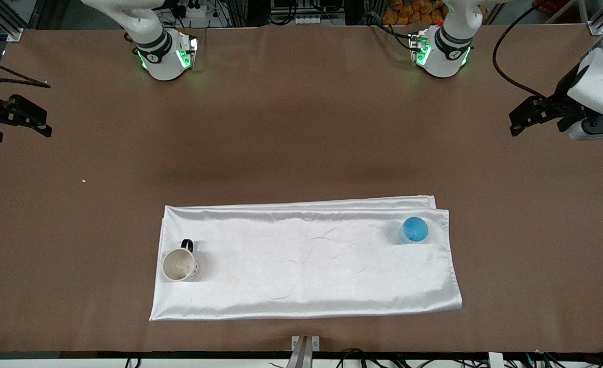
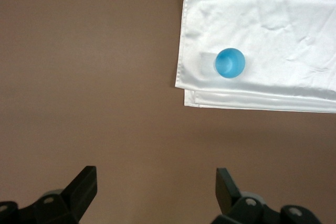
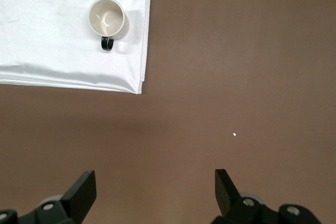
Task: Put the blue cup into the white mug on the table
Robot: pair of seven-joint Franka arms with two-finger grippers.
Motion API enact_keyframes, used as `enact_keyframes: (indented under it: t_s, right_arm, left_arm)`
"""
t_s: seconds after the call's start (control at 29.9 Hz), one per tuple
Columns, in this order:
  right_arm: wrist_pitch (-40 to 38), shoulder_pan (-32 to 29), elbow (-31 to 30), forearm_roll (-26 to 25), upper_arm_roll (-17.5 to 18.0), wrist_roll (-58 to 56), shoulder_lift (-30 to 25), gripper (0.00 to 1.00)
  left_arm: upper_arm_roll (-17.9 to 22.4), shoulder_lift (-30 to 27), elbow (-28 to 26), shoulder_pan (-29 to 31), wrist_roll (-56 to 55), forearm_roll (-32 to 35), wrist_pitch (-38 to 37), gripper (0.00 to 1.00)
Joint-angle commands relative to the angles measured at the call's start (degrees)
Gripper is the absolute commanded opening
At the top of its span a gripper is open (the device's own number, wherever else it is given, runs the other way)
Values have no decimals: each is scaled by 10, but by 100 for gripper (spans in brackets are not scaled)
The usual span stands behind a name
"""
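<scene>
My left pincer [image 1: 523, 118] is hanging over the table [image 1: 301, 128], well apart from the cup [image 1: 414, 229] sitting on the cloth [image 1: 306, 266].

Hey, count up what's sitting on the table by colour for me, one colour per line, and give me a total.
Blue: 1, the blue cup
White: 2, the white mug with its black handle, and the white cloth both stand on
Total: 3 things on the brown table
Not counted: the left gripper and right gripper, both open over bare table.

Legible text, labels, brands, numbers, signs: none. No readable marking on any object or surface in the three views.
</scene>
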Motion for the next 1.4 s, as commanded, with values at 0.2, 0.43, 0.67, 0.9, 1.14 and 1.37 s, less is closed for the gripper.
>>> enact_keyframes:
  t_s: [0.2,0.43,0.67,0.9,1.14,1.37]
  right_arm:
    - [-10,3,12,8,-6,1,3,100]
    - [-10,3,12,8,-6,1,3,100]
    - [-10,2,12,8,-6,2,3,100]
    - [-10,2,9,9,-6,6,4,100]
    - [-6,-1,-6,43,-6,8,13,100]
    - [47,8,-52,49,-6,8,31,100]
  left_arm:
    - [1,0,8,4,22,-13,-12,100]
    - [2,13,8,4,21,-14,-9,100]
    - [1,33,1,4,21,-14,23,100]
    - [0,68,0,-1,22,-14,30,100]
    - [-1,103,-4,-6,21,-14,60,100]
    - [-2,145,-9,-19,20,-14,103,100]
